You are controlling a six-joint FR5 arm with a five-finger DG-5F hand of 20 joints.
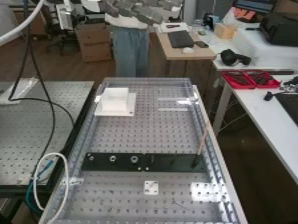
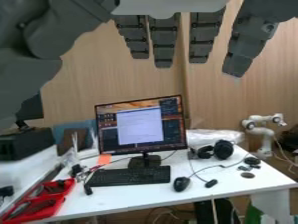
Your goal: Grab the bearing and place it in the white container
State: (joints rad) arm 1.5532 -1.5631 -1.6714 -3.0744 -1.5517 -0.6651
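Observation:
At the top edge of the high view is the hand [image 1: 136, 10], raised well above the far end of the bench. In the wrist view the hand [image 2: 163, 40] has its fingers straight and spread, with nothing held. Small round metal bearings [image 1: 134, 159] sit on a black plate [image 1: 174, 162] that lies across the bench. The white container [image 1: 114, 100] stands on a white base near the bench's far left corner, far below the hand.
A thin rod [image 1: 202, 140] stands up at the black plate's right end. On the perforated bench [image 1: 126, 135] a small white plate [image 1: 151, 187] lies nearer. Red trays [image 1: 249, 80] rest on a side table; a monitor [image 2: 141, 125] stands behind.

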